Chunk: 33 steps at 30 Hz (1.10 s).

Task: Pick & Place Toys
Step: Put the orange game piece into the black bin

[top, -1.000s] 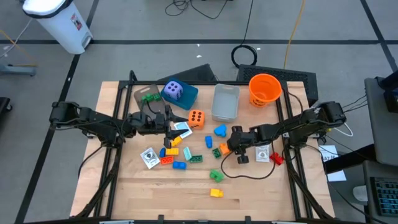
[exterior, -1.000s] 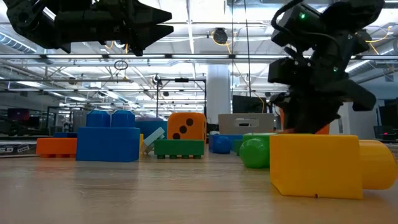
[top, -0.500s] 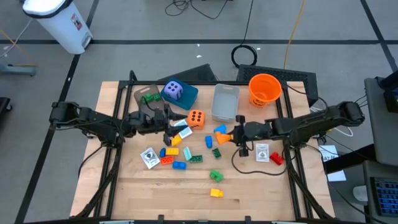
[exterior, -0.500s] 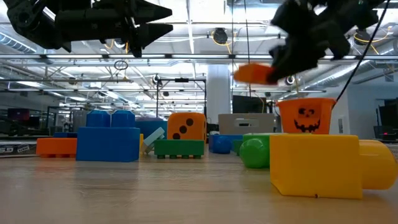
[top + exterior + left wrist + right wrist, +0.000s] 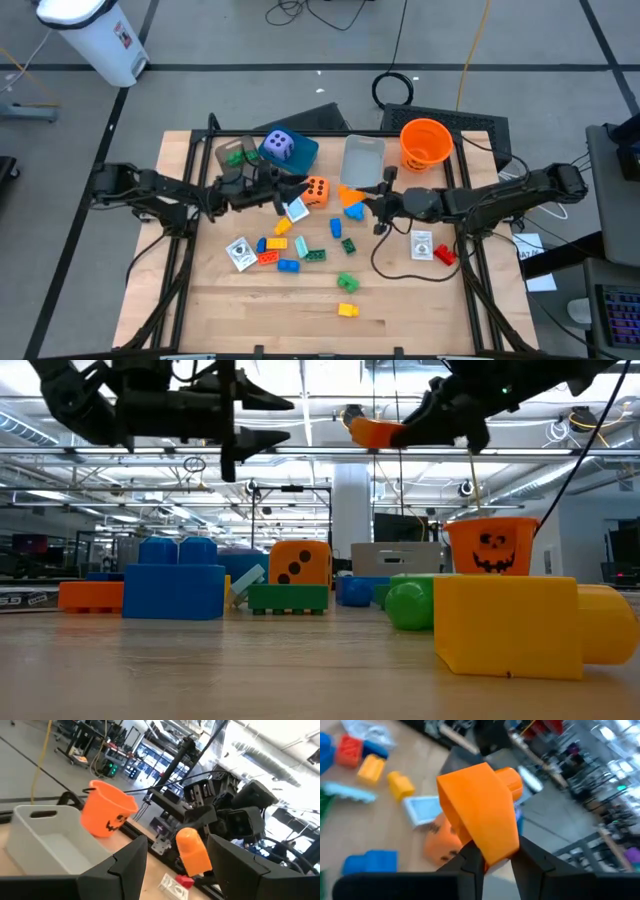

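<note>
The right gripper (image 5: pixel 366 199) is up off the worktop (image 5: pixel 300 300) with an orange brick (image 5: pixel 350 194) pinched between its fingers, the jaws closed on it. In the right wrist view that orange brick (image 5: pixel 482 822) sits clamped between the two dark fingertips (image 5: pixel 470 862), sticking out past them. From table height the brick (image 5: pixel 376 432) hangs high in the air, well above everything on the wood, and over near the grey bin (image 5: pixel 362 163) that sits along the far edge beside the orange bucket (image 5: pixel 425 142).

The left gripper (image 5: pixel 290 190) hovers above the worktop too, near the orange die (image 5: pixel 316 189), its jaws parted with nothing between them; the low view shows its two fingers (image 5: pixel 262 420) spread in mid-air.

Down on the wood, the toys are scattered across the middle. A blue brick (image 5: pixel 354 210) lies just beside the held one. A purple die (image 5: pixel 279 146) rests on the teal box (image 5: pixel 300 153) at the far edge, with a green brick (image 5: pixel 240 156) to its left. Nearer the middle: a yellow brick (image 5: pixel 279 227), a blue brick by the front cluster (image 5: pixel 289 266), a green flat brick (image 5: pixel 315 254), and a card (image 5: pixel 240 253) towards the left. A green ball-shaped piece (image 5: pixel 347 281) and a yellow brick (image 5: pixel 347 310) sit closest to the front edge. Over towards the right edge lie another card (image 5: pixel 422 244) and a red brick (image 5: pixel 445 256).
</note>
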Each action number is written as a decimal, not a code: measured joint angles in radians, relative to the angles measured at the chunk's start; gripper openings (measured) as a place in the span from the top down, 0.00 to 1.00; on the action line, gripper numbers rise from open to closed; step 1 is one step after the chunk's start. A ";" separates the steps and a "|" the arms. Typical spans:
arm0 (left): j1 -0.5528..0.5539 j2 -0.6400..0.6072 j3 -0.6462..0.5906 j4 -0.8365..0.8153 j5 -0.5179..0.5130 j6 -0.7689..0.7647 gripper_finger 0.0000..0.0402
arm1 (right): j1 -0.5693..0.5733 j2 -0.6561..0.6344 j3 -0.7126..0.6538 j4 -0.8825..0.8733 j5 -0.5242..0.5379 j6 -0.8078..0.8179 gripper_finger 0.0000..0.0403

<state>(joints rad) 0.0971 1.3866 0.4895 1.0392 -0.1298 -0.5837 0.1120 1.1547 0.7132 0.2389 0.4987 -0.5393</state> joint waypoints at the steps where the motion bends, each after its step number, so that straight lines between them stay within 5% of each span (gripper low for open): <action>1: 0.000 0.013 0.018 -0.008 0.006 -0.004 0.47 | 0.000 0.005 0.000 0.020 0.002 -0.008 0.83; 14: 0.000 0.192 0.258 -0.153 0.087 -0.053 0.47 | -0.001 0.019 0.000 0.066 0.044 -0.003 0.83; 33: 0.000 0.259 0.347 -0.177 0.133 -0.081 0.47 | -0.002 0.019 0.000 0.152 0.084 -0.031 0.95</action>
<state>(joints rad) 0.0971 1.6459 0.8364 0.8623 0.0032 -0.6651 0.1101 1.1732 0.7136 0.3905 0.5831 -0.5705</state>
